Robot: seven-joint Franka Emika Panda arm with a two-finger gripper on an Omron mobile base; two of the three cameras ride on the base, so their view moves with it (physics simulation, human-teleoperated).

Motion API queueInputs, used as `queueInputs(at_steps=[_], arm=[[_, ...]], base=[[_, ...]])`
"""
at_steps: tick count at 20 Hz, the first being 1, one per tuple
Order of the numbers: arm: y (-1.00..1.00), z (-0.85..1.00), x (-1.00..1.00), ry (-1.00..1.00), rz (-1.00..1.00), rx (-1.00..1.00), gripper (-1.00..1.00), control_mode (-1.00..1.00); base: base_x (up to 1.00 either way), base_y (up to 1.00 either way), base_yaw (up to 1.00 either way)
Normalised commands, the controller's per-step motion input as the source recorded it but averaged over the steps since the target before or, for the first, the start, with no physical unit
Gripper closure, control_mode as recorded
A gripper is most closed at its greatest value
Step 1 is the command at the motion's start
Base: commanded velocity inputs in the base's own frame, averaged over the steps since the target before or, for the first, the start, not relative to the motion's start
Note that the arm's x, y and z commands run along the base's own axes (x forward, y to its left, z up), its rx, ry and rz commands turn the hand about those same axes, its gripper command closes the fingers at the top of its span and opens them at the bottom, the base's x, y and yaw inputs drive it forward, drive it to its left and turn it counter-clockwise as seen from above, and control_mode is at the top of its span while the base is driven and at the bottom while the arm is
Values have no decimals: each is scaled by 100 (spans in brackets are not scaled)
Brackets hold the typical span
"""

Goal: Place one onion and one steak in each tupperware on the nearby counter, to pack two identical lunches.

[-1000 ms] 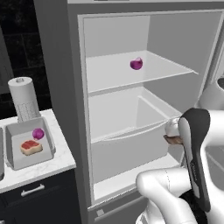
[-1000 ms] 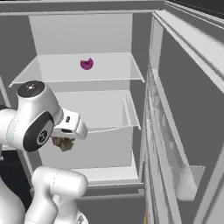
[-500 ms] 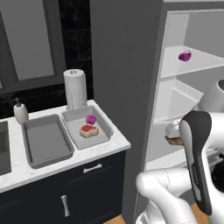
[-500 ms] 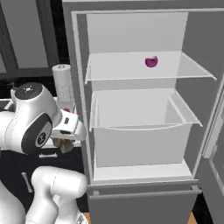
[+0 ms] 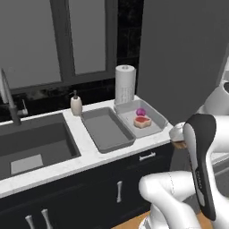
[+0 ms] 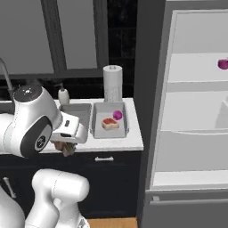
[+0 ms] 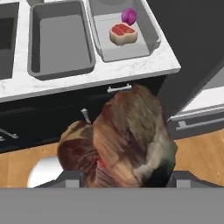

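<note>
1. Farthest left in the left base view is the dark sink, sunk into the white table; a soap bottle stands behind its right corner.
2. Next along is the empty tupperware, with nothing in it yet. It lies just beside its twin.
3. The filled tupperware already holds a steak and a purple onion, touching or nearly so. A paper-towel roll stands just behind it.
4. The claw hangs in front of the dark cabinets, below table level and off the table's front edge. Its tips are pinching a second steak, a large marbled slab that bulges past both tips.
5. On the far right, in the right base view, the fridge stands open with the second onion on an upper shelf, well apart from the table.
6. My judgement: the carry is under way and the drop into the empty tupperware comes next.
7. Risks:
   - The steak hangs low, so a straight move could knock it against the table edge and loosen the pinch.
   - The trays sit side by side; a release too far right would put two steaks in one lunch.
   - A floppy slab let go over a rim could drape across the wall instead of lying flat.
</note>
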Motion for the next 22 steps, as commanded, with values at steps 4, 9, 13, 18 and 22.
queueInputs(at_steps=[4,9,13,18,22], arm=[[0,0,0,0,0,0,100,100],[0,0,0,0,0,0,100,100],[36,-46,75,10,19,0,100,-100],[45,-86,97,9,16,2,100,-100],[29,-100,100,0,5,0,100,-100]], base=[[69,44,23],[77,11,19],[0,0,0],[0,0,0],[0,0,0]])
